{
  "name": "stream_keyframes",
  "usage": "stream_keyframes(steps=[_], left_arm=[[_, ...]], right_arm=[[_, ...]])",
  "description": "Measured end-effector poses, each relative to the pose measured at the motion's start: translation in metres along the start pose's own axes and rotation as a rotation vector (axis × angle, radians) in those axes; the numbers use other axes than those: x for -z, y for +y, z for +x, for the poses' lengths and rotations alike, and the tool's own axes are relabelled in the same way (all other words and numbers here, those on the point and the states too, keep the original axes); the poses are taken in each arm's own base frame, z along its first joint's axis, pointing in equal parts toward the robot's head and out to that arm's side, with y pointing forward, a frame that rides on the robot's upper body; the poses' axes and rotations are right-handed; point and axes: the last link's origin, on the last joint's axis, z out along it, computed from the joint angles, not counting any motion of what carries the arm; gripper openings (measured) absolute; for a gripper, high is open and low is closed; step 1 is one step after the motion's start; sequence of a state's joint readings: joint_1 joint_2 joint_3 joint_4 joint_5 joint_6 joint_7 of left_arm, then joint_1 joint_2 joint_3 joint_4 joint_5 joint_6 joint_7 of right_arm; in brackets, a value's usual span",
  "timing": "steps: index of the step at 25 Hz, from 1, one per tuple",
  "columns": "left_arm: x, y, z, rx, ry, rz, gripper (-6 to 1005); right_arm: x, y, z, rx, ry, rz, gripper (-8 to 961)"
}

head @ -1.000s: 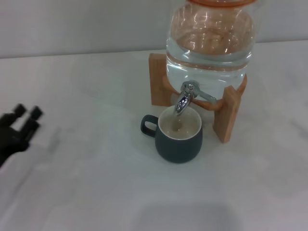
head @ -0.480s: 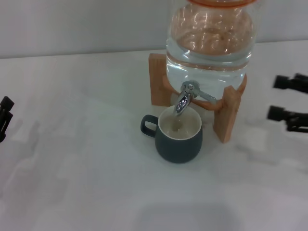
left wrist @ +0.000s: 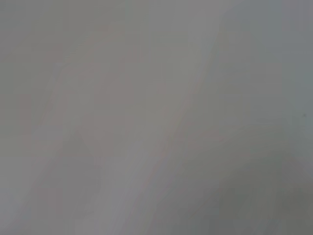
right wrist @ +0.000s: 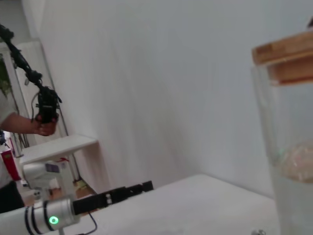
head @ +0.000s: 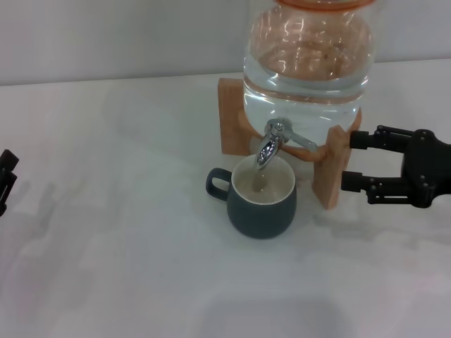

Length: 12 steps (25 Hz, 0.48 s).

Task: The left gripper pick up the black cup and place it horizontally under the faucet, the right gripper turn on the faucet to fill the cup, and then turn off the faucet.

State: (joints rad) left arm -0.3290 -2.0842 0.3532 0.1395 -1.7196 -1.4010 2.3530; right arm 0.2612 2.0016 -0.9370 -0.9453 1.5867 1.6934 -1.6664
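From the head view we see the black cup [head: 261, 197] upright on the white table [head: 127, 267], directly beneath the faucet [head: 270, 144] of the glass water jar [head: 308, 60] on its wooden stand [head: 331, 169].

The right gripper [head: 352, 160] sits just beside the stand's right leg, fingers spread apart, holding nothing.

The left gripper [head: 5, 176] is barely in view at the table's left edge — we cannot tell its finger state.

The right wrist view alone shows the left arm [right wrist: 54, 218] with its green light, the jar's wooden lid [right wrist: 286, 56] and a person [right wrist: 14, 147] in the background. The left wrist view shows only a blank grey surface. We can read no writing.
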Motion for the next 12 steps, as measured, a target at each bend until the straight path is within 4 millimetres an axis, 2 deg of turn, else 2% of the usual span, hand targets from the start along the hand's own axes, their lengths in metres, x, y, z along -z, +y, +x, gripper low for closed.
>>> stream_keyframes(steps=[12], left_arm=[[0.005, 0.002, -0.003, 0.007, -0.002, -0.004, 461]], right_arm=[[-0.018, -0.004, 0.005, -0.039, 0.051, 0.004, 856]])
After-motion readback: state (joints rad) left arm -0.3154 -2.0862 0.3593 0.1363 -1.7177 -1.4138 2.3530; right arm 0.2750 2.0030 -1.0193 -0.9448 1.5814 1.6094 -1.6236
